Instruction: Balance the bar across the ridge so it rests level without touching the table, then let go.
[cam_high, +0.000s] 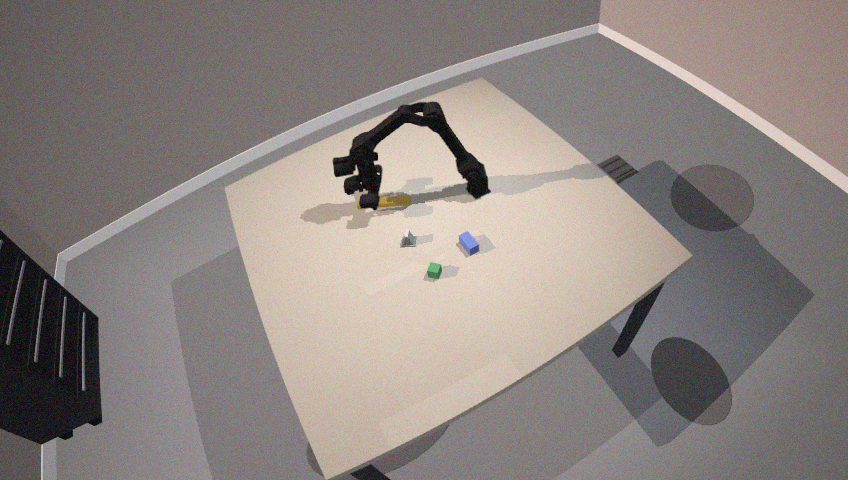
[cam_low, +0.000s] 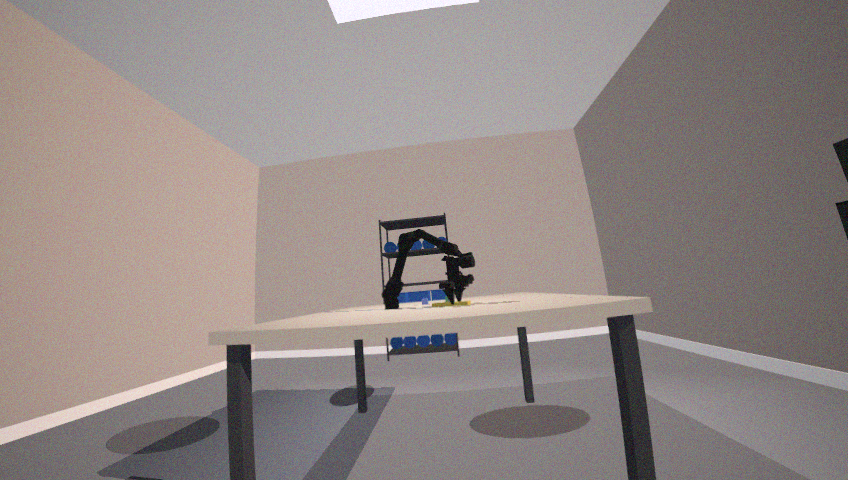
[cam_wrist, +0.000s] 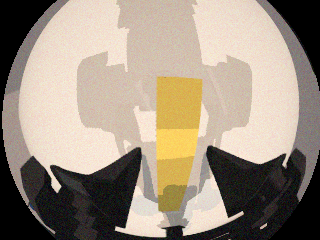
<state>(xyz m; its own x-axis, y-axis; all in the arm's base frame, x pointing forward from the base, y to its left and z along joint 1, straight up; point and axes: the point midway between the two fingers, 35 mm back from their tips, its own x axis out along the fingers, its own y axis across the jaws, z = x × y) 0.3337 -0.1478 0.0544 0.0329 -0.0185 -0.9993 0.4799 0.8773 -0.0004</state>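
The yellow bar (cam_high: 399, 201) (cam_low: 440, 304) (cam_wrist: 178, 107) lies flat on the table. My gripper (cam_high: 371, 201) (cam_low: 455, 300) (cam_wrist: 175, 151) is open and points down, low over the bar. In the wrist view the bar runs lengthwise between the two spread fingers, with a gap on each side. The small grey-green ridge (cam_high: 406, 235) stands on the table apart from the bar, toward the green block, with nothing on it. I cannot make the ridge out in the exterior view or in the wrist view.
A blue block (cam_high: 468, 243) (cam_low: 424, 301) lies to the right of the ridge in the top view. A green block (cam_high: 434, 270) lies below and right of the ridge there. The arm's base stands on the table to the right of the bar.
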